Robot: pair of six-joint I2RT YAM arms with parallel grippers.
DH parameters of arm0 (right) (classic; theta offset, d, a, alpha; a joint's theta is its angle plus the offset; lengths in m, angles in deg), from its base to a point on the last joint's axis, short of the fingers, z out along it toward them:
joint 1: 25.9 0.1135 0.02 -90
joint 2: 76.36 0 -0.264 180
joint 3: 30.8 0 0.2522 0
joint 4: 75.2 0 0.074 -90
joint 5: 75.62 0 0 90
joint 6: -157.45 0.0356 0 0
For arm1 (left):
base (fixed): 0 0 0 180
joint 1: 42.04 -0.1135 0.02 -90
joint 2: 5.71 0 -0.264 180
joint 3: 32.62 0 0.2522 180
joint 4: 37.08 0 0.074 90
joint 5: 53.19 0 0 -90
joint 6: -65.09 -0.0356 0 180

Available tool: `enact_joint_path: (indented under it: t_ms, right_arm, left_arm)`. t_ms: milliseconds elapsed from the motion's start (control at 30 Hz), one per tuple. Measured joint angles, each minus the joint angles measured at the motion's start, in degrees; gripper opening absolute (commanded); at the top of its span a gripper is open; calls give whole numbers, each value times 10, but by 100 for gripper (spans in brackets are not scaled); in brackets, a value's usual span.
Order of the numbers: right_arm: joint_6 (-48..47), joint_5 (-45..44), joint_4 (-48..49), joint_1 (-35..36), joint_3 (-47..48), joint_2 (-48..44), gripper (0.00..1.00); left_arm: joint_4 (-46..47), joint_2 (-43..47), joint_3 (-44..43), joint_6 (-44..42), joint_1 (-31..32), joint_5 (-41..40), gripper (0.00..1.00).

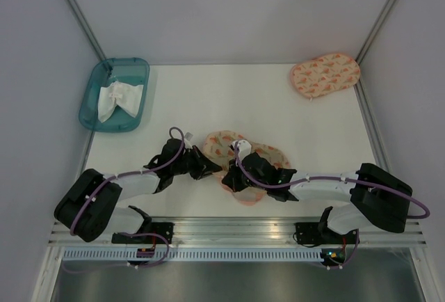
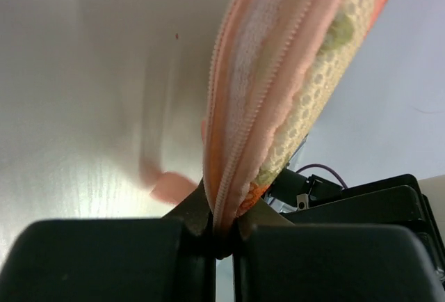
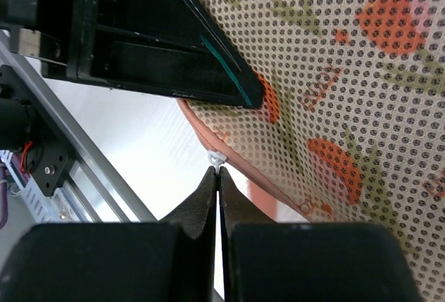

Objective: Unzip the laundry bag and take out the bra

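One laundry bag lies at the near centre of the counter, and a second pouch sits at the far right. The left fingers clamp its zipper edge, while the right fingers pinch shut on its one white zipper pull. One teal tray at the far left holds one white cloth.

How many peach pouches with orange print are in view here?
2. The laundry bag is in the middle, towards the near edge. A spare pouch lies flat at the far right corner. No other shows.

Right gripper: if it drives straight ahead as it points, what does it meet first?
The right gripper pinches the zipper pull; straight on, it likely meets the laundry bag edge first.
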Motion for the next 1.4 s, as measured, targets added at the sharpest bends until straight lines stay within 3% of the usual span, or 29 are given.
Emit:
enact_joint_path:
  t_ms: [600, 967, 1300, 1400]
  right_arm:
    - [17, -132, -188, 0, 1, -95, 0]
    - [40, -193, -268, -1, -9, -111, 0]
    - [42, -214, -297, -1, -9, -132, 0]
    - [42, -212, -294, -1, -9, -135, 0]
  left_arm:
    - [-67, -21, -75, -29, -27, 10, 2]
    - [-126, -36, -134, -84, -119, 55, 2]
    - [-176, -162, -247, -176, -162, 132, 4]
    - [-188, -229, -319, -207, -162, 176, 16]
